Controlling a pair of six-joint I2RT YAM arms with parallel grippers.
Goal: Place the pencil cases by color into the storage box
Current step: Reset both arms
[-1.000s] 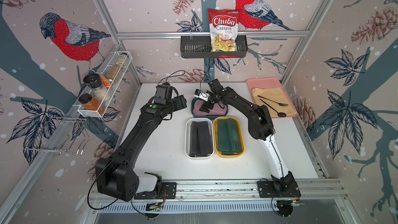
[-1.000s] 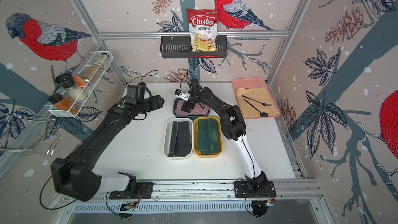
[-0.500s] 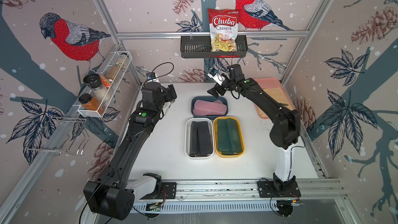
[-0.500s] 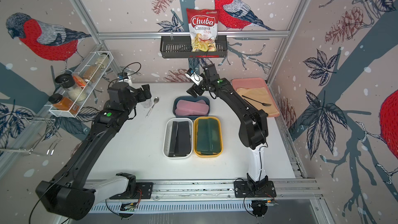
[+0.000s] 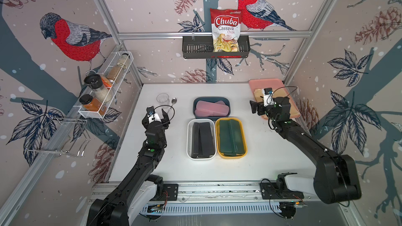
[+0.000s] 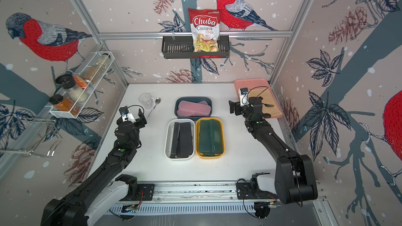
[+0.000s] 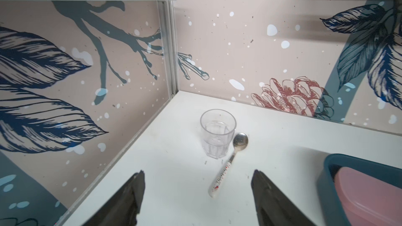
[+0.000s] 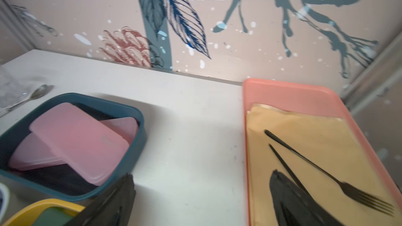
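Moved: both arms were at the blue tub [image 5: 211, 98] a second ago; they have since drawn back to either side of it, the left gripper [image 5: 157, 116] towards the glass [image 5: 162, 99] and the right gripper [image 5: 254, 107] towards the pink tray [image 5: 266, 82].
Left gripper: jaws apart with nothing between them. It touches nothing and hangs over bare table, pointing at the glass and the spoon [image 7: 230, 159].
Right gripper: jaws spread wide and empty. In the right wrist view one finger [image 8: 289, 201] shows against the tray's brown paper [image 8: 315, 131].
Pink cases [image 5: 212, 109]: stacked askew in the blue tub, the top one lying slantwise.
Black cases [image 5: 202, 138]: in the white tub [image 5: 188, 140].
Green cases [image 5: 230, 136]: in the yellow tub [image 5: 245, 140], side by side with the white one.
Cases and grippers: the pink cases lie between the two grippers, apart from both. The black and green ones lie nearer the robot's base.
Both top views only: all three tubs together, and the black cases.
Left wrist only: the gap between the fingers and the spoon's white printed handle, both seen close up.
Right wrist only: the whole of the black fork [image 8: 348, 188] on the paper, slightly blurred.
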